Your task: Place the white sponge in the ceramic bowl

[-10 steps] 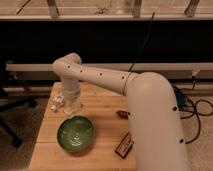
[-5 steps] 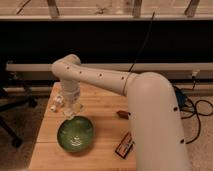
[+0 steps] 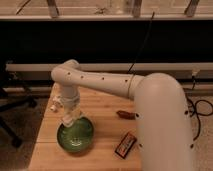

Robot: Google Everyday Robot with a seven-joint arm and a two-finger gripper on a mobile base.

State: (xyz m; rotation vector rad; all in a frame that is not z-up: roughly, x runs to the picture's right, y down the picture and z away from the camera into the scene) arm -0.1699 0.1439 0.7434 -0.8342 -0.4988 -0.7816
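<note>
The green ceramic bowl (image 3: 75,136) stands on the wooden table (image 3: 107,102) at the front left. My gripper (image 3: 70,119) points down over the bowl's far rim, at the end of the white arm that reaches in from the right. A pale shape shows at its tip; I cannot tell whether this is the white sponge. A small white thing (image 3: 54,106) lies on the table just left of the gripper, near the left edge.
A small brown object (image 3: 125,115) lies at mid-table, next to the arm's big white link. A dark packet with an orange edge (image 3: 126,144) lies at the front. A black chair base (image 3: 12,107) stands left of the table.
My gripper has moved down and towards the front, from behind the bowl to over its far rim. The white thing at the left has not moved.
</note>
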